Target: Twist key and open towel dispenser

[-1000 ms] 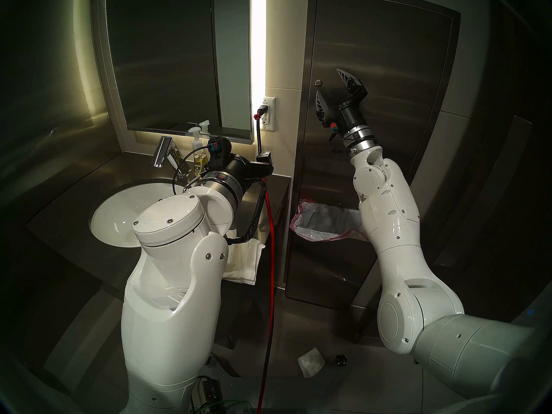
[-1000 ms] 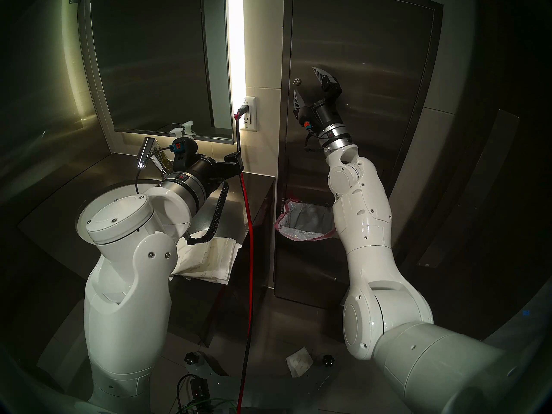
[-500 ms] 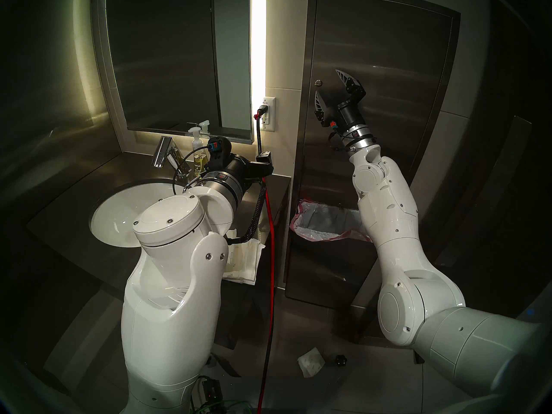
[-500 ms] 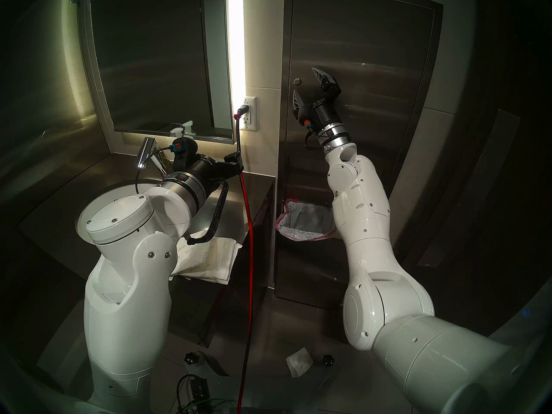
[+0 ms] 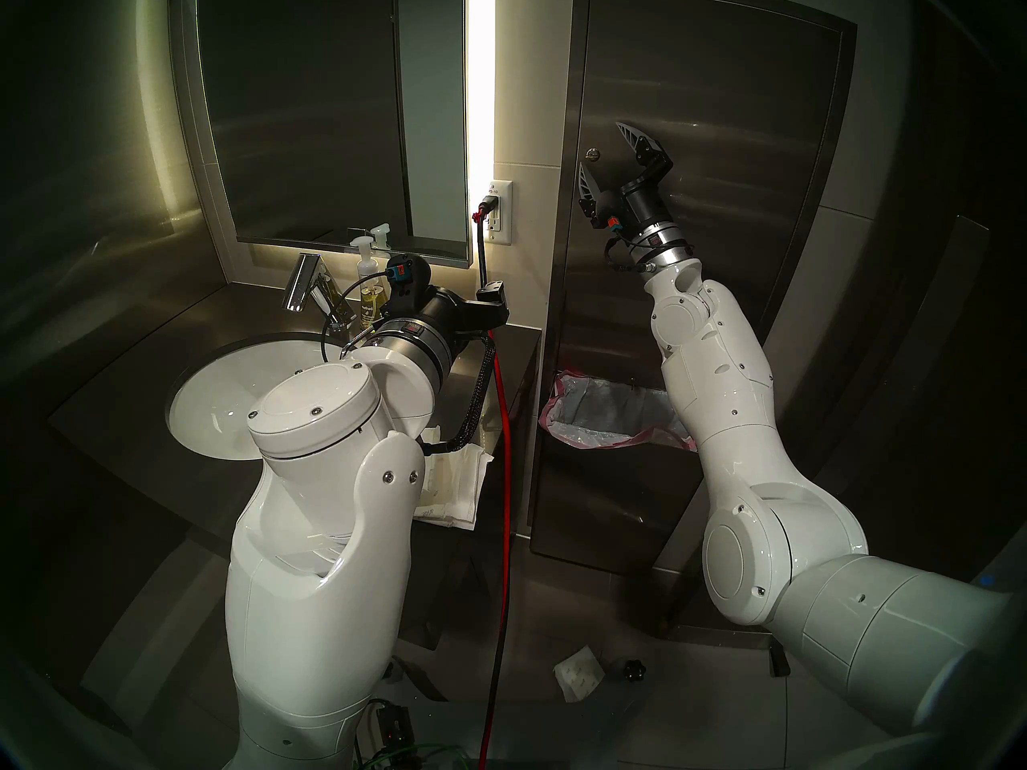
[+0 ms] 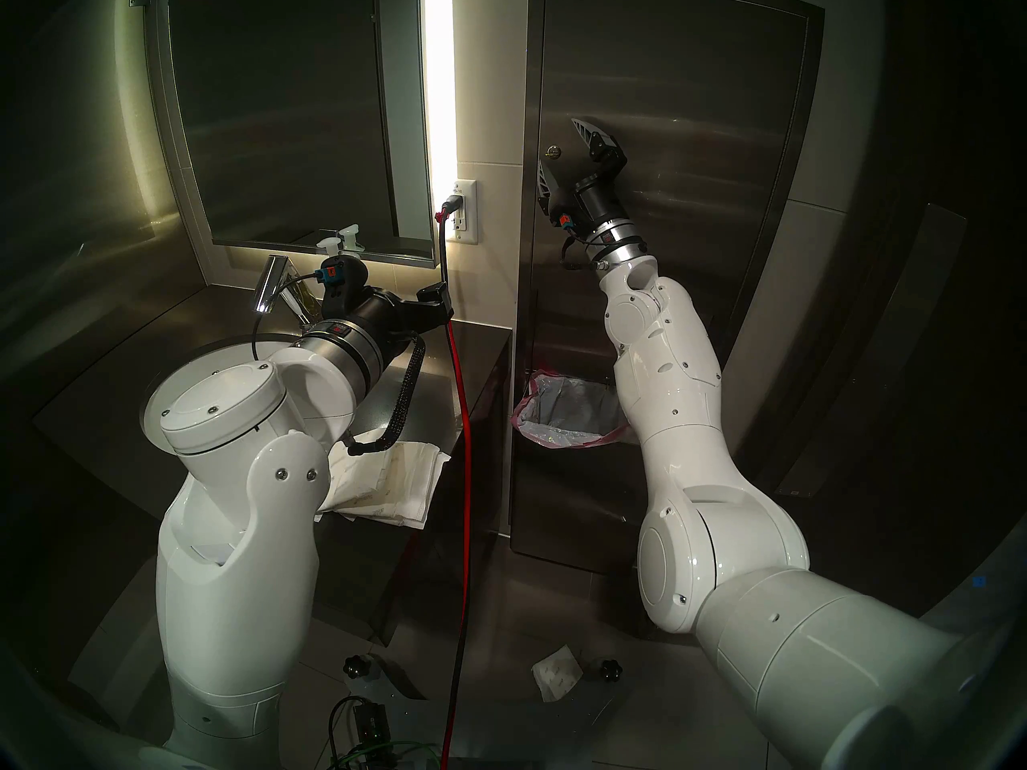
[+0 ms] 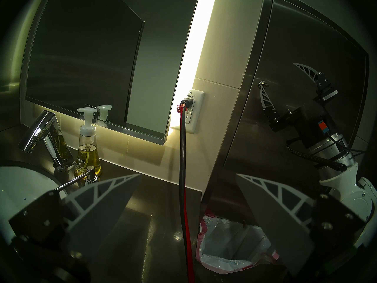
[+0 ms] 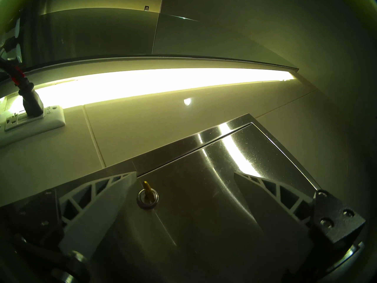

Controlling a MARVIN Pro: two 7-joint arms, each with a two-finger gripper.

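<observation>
Right wrist view shows the key (image 8: 147, 191), a small brass-coloured tab standing out of a round silvery lock, set near the left edge of the towel dispenser (image 8: 204, 194) door, roughly halfway up that edge. The right gripper (image 8: 184, 174) has its fingers spread wide, and the key sits just inside the left finger, close beside it but not touching as far as I can tell; the other finger is well off to the far side. Nothing is pinched.

From the head camera the same right gripper (image 5: 599, 144) points up at the door with the lock between and slightly beyond its tips. The door lies flush in its frame, so it is not open. Below, the bin with the pink-edged bag (image 5: 606, 419) is part of the same steel cabinet.

The left gripper (image 7: 187, 174) is held level over the counter by the sink (image 5: 217, 396), fingers also spread and empty, taking no part.

My reading is that the task is in its early stage: the reach is nearly complete, but centring on the key, closing on it, twisting it and swinging the door out are all left to do
</observation>
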